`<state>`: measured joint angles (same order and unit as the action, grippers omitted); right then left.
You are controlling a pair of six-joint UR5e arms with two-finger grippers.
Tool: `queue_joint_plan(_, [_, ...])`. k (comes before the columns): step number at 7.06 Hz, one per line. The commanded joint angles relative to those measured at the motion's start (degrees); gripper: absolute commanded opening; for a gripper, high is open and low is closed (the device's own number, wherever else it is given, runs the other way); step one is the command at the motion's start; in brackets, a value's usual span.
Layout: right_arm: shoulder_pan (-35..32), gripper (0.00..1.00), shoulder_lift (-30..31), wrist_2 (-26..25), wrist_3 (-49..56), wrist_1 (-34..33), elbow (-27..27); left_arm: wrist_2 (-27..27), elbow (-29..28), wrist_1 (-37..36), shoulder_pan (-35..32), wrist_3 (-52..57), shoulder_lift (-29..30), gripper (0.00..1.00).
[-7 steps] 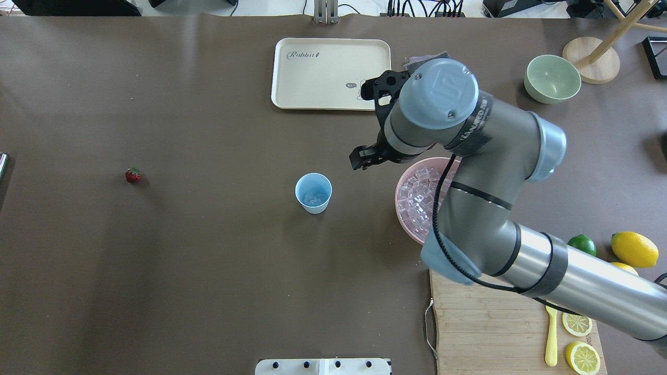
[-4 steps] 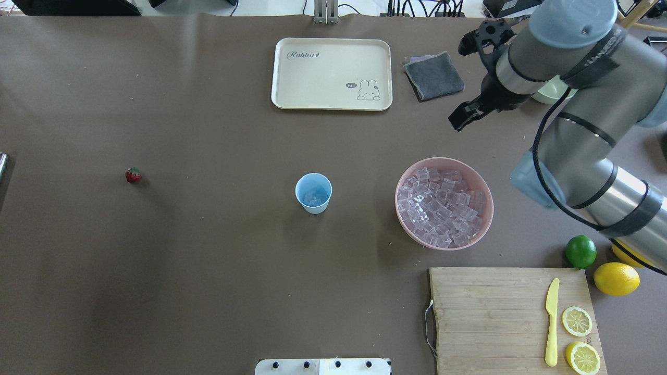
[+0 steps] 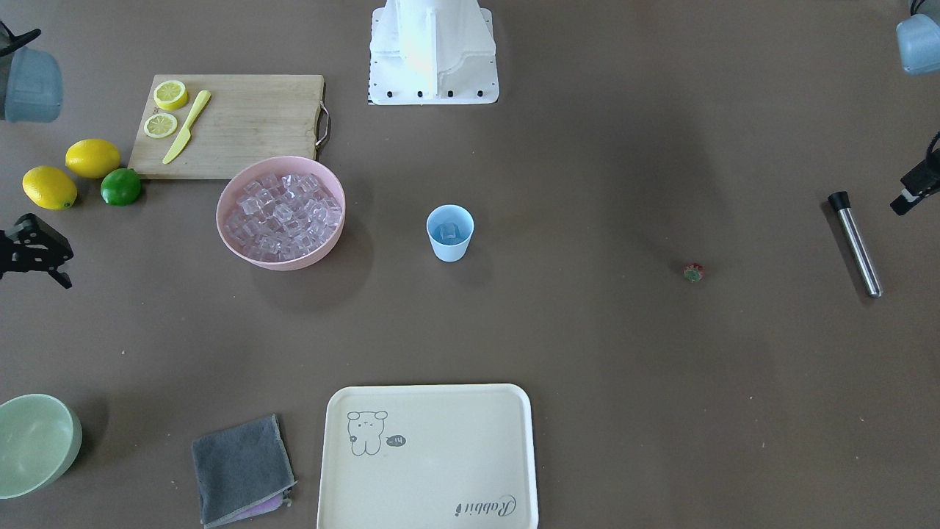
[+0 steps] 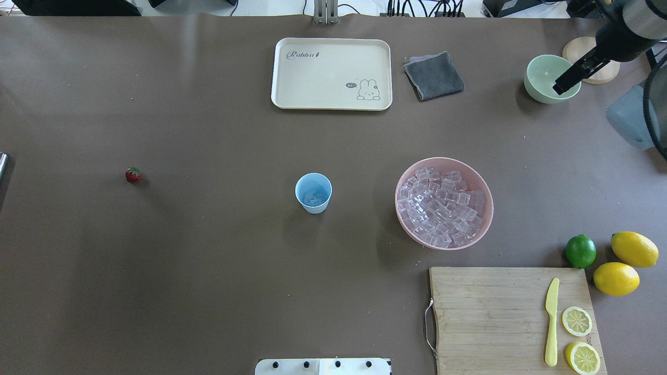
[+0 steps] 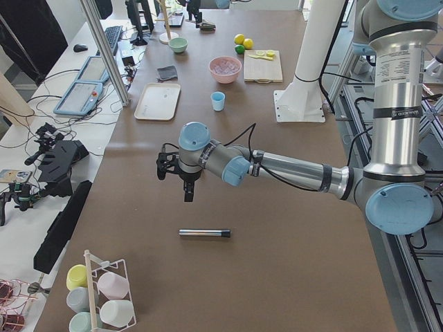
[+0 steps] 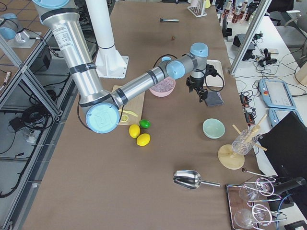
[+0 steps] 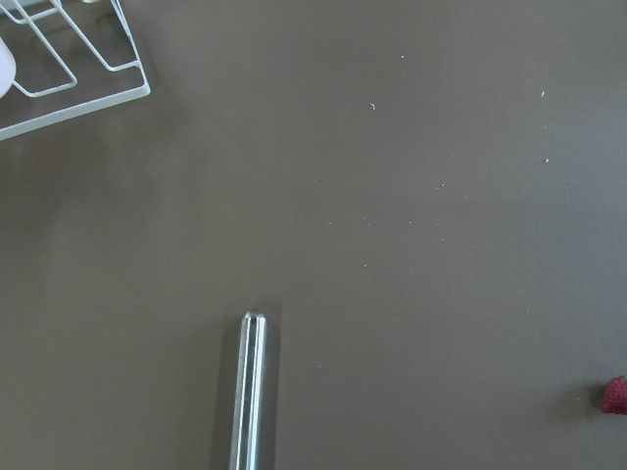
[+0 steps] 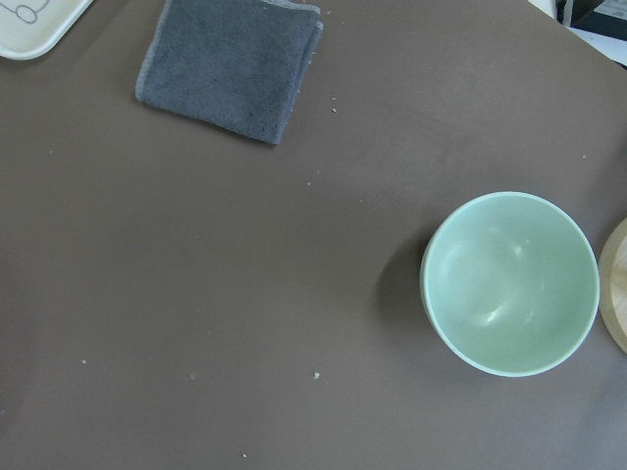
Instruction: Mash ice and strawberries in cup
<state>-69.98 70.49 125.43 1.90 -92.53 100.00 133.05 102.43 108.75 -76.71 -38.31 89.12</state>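
Holding few ice cubes (image 4: 312,198), cup (image 3: 449,250) upright; pink bowl (image 3: 279,263) heaped with more

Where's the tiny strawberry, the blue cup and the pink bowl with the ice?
strawberry (image 4: 133,175): overhead view, on its red body.
blue cup (image 3: 449,248): front-facing view, on its outer wall.
pink bowl (image 3: 283,263): front-facing view, on its near wall.

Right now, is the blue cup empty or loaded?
Partly loaded: the upright cup holds a few ice cubes at its bottom. No red inside; the strawberry lies on the table, well apart.
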Motion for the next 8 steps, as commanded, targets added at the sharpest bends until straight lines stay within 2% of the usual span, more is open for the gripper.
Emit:
queue_joint_plan(1, [-9.5, 0.99, 3.8, 3.7, 9.9, -0.5, -2.6, -3.3, 0.0, 0.0, 6.1, -8.5, 4.0, 0.99])
queue_joint_plan(2, [-13.0, 0.99, 8.7, 3.5, 10.1, 0.2, -2.8, -3.4, -0.6, -0.2, 10.7, -11.8, 8.3, 0.99])
queue_joint_plan(3, [-13.9, 0.99, 12.3, 3.6, 10.1, 0.2, -2.1, -3.7, -0.6, -5.2, 15.1, -15.6, 13.6, 0.99])
queue_joint_plan(4, [-14.0, 0.99, 16.0, 3.7, 10.1, 5.8, -1.3, -7.9, 0.5, -8.3, 16.0, -16.1, 16.2, 0.99])
queue_joint_plan(5, [-13.7, 0.99, 17.2, 3.8, 9.5, 10.7, -2.7, -8.0, -0.1, -8.7, 16.3, -16.1, 14.9, 0.99])
queue_joint_plan(6, [-13.1, 0.99, 16.7, 4.2, 9.5, 11.0, -3.7, -8.1, 1.0, -8.6, 16.1, -15.7, 11.6, 0.99])
queue_joint_plan(7, [-13.1, 0.99, 16.7, 4.1, 10.2, 11.2, -5.8, -8.3, 0.7, -8.6, 16.8, -15.6, 11.7, 0.99])
queue_joint_plan(8, [-13.2, 0.99, 16.6, 4.2, 10.3, 11.3, -5.1, -8.3, 1.0, -8.6, 19.1, -15.9, 11.6, 0.99])
